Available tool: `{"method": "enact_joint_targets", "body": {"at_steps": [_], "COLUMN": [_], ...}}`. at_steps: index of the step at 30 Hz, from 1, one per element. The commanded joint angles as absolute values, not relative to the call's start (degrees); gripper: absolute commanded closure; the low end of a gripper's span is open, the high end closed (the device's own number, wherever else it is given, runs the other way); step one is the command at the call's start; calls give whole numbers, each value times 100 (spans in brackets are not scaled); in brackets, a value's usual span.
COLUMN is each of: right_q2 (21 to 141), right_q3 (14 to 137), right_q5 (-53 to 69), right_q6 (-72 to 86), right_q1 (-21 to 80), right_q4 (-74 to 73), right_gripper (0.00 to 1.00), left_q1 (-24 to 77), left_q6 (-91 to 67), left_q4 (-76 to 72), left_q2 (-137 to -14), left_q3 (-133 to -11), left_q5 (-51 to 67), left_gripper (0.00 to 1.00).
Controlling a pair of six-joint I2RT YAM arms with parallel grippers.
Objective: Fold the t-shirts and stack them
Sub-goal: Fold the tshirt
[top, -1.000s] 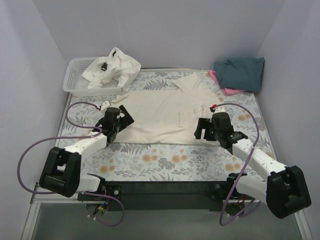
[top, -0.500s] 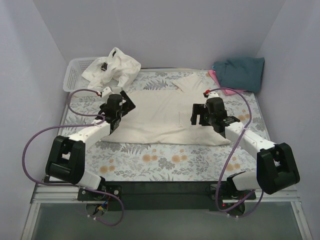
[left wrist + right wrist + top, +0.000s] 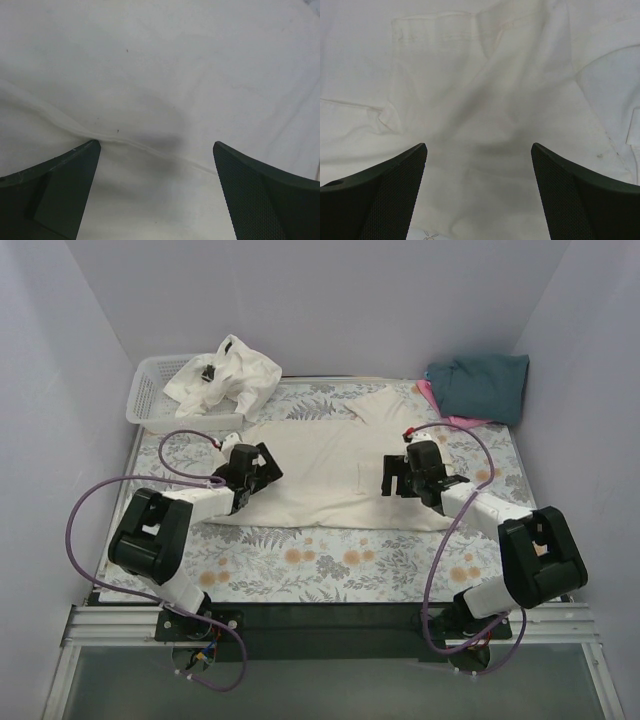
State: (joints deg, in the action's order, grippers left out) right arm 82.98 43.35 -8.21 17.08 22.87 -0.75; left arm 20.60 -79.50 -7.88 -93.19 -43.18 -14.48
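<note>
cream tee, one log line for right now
cream tee: partly folded | left jaws: open, low over its left part | right jaws: open, low over its right part

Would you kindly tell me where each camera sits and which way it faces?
Top external: above and behind the robot, looking down at the table; both arms show, left claw and right claw over the cream t-shirt.
Left wrist: on the left arm, facing down at cloth; its open fingers show.
Right wrist: likewise, fingers over a stitched seam.
All share that t-shirt.
</note>
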Motion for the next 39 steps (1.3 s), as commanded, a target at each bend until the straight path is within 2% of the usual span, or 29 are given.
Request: {"method": "enact_joint_targets", "body": {"at_steps": [1,10,24,27,33,39], "right_q2": [8463,8649,7032,6857,6198,6012], "right_q3": [4061,3235,2312,2364,2856,3234], "right_q5": [-791,-255,-185,-167,-316,-360], "right_q6": [1810,2293,2549,2523,2286,2083], "right_q1": [2276,2303,2320,2312,2320,2312], "right_q4": [158,369,-606,-755,-1037,-1037], "right_gripper": [23,28,27,27,26,26], "left_q1": [2074,2136,2381,2548,2610,2522], "left_q6": [-8068,-8340,-8560,-8552,-7999,-7322], "left_q4": [-870,-905,-484,-151,360,475], "left_q2": [-9281,-9211,-8359,-7948,-7216,-8241], "left_q3": [-4044,-3481,-2575,-2759,-3778,-4735], "left_q5": [-1476,-1362,-1484,-1669,-2802,-3972], "left_gripper": [10,9,10,10,9,10]}}
